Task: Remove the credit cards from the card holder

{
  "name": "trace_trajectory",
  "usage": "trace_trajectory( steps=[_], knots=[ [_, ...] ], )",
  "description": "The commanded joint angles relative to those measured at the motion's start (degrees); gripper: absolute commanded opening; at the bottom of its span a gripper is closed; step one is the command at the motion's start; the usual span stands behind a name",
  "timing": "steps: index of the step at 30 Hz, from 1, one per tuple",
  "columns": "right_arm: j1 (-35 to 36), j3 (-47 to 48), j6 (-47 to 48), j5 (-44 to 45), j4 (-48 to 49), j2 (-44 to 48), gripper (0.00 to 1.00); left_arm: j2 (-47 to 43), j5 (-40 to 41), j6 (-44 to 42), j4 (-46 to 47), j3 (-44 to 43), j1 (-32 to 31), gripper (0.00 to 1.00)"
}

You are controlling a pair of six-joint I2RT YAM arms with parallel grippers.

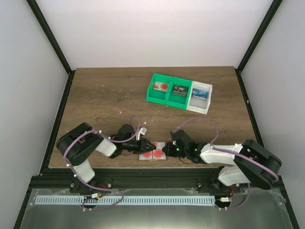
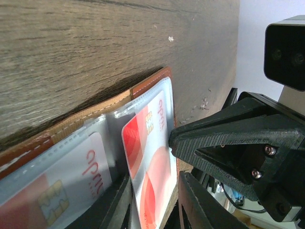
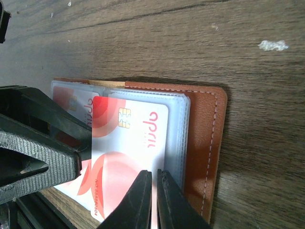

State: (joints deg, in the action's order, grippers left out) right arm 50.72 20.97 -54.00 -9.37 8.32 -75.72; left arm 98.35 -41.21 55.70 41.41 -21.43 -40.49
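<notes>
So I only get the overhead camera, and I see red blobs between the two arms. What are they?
Observer: Round marks on white cards, in clear sleeves of an open brown card holder.
Operator: Is anything gripping one?
Observer: Not yet, the left pincer is closing on one card's edge.
Operator: Anything printed on it?
Observer: Red lettering beside a gold chip.
</notes>
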Motion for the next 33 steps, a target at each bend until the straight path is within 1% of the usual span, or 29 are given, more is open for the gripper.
trace_trajectory(
  steps=[1, 3, 13, 22, 33],
  knots=[
    [0.17, -0.17, 0.33, -0.46, -0.08, -0.98, 0.06, 1.23, -0.17, 0.16, 1.56, 0.33, 0.22, 0.28],
    [0.17, -0.29, 0.21, -0.45, 0.02, -0.95, 0.06, 1.32, -0.35, 0.44, 2.0, 0.47, 0.18, 0.26],
    [0.17, -0.73, -0.14, -0.13, 0.2, -0.92, 0.06, 1.17, -0.4, 0.64, 2.01, 0.88, 0.16, 0.0],
    [-0.06, -1.32, -0.25, 0.59, -0.28, -0.54, 0.06, -0.08, -0.34, 1.31, 1.54, 1.8, 0.99, 0.0],
    [-0.27, -1.26, -0.05, 0.66, -0.64, -0.65, 0.06, -4.41, 0.14, 0.83, -1.11, 3.04, 3.13, 0.0]
  ],
)
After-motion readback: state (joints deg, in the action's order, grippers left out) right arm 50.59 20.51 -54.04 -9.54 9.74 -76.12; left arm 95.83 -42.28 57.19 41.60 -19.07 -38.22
